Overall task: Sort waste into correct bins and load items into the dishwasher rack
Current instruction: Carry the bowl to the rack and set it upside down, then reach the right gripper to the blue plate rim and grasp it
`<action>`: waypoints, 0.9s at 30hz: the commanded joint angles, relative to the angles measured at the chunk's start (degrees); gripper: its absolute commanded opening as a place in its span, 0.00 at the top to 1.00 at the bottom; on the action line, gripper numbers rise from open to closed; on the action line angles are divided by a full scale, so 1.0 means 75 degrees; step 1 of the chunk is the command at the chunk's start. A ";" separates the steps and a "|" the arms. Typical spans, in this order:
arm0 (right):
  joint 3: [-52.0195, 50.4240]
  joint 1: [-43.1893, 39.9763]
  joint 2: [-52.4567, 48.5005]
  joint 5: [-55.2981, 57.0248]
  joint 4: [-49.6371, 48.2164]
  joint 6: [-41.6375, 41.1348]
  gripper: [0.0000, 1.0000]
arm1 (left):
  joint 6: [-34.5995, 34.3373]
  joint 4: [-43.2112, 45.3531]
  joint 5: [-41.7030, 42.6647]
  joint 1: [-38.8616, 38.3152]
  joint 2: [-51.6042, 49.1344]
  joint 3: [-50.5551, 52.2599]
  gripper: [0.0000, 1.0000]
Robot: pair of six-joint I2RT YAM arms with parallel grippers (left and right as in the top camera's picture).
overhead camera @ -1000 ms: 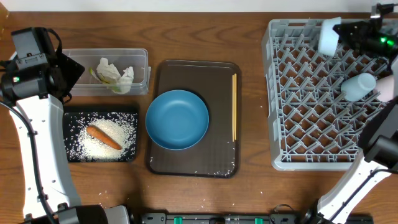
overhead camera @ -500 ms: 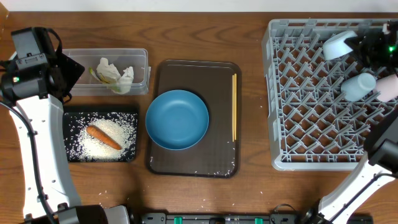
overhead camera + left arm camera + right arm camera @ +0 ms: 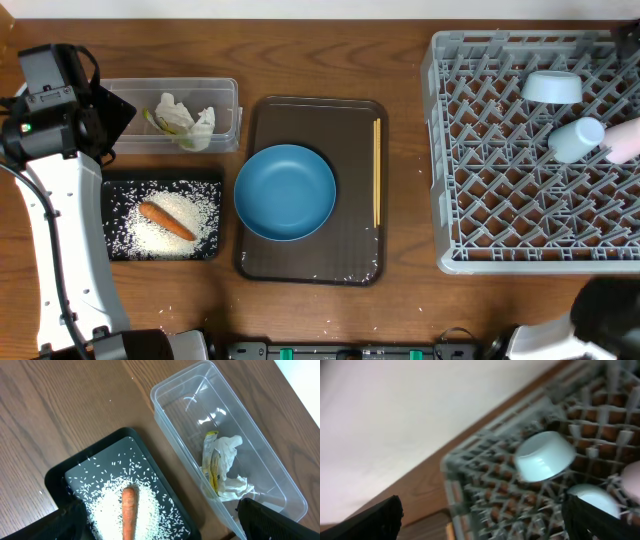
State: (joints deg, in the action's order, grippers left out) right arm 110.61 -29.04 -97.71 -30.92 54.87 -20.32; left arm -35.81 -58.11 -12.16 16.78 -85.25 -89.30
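My left gripper (image 3: 165,527) hangs open above the black tray (image 3: 60,477), which holds rice (image 3: 107,510) and a carrot (image 3: 129,515). Beside it the clear tub (image 3: 225,425) contains crumpled tissue (image 3: 227,467) and a snack wrapper (image 3: 211,465). My right gripper (image 3: 485,525) is open and empty over the far corner of the dishwasher rack (image 3: 500,200). A light-blue bowl (image 3: 552,87) lies upside down in the rack, next to a light-blue cup (image 3: 577,138) and a pink cup (image 3: 625,140). The blue plate (image 3: 285,192) and chopsticks (image 3: 376,172) rest on the brown tray (image 3: 310,270).
A few rice grains are scattered on the brown tray's front edge and on the table near the black tray (image 3: 115,190). The left arm (image 3: 60,220) stands along the table's left side. A pale wall runs behind the rack (image 3: 480,485).
My right gripper opened and let go of the bowl, which tipped upside down onto the rack pegs. The right arm drew back out of the overhead view. The left arm stayed still.
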 commanded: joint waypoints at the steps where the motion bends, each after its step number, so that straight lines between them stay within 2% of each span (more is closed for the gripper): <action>1: 0.0009 0.0568 0.0431 -0.1294 0.0201 -0.0117 0.01 | -0.0009 -0.0015 -0.0047 0.0032 -0.0035 -0.0052 0.02; 3: 0.0009 0.1145 0.0583 -0.1964 0.0254 0.0017 0.01 | -0.0009 -0.0015 -0.0047 0.0032 -0.0035 -0.0052 0.02; 6: 0.0009 0.2203 0.0592 -0.1827 0.0408 0.0428 0.01 | -0.0009 -0.0015 -0.0047 0.0032 -0.0035 -0.0052 0.02; 12: -0.0009 0.5120 0.0073 0.1262 0.1105 0.0691 0.01 | -0.0009 -0.0015 -0.0047 0.0032 -0.0035 -0.0052 0.02; 15: -0.0006 0.6604 -0.0507 0.2124 0.1102 0.0962 0.01 | -0.0009 -0.0015 -0.0047 0.0032 -0.0035 -0.0052 0.02; 21: -0.0006 0.8661 -0.1920 0.3075 0.1043 0.1448 0.02 | -0.0009 -0.0015 -0.0047 0.0032 -0.0035 -0.0052 0.02; 27: -0.0006 1.0104 -0.2990 0.3098 0.1070 0.2314 0.01 | -0.0009 -0.0015 -0.0047 0.0032 -0.0035 -0.0052 0.02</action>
State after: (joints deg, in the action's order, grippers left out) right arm 110.56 42.87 -118.34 -10.17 62.65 -7.90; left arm -35.81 -58.08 -12.19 16.78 -85.25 -89.30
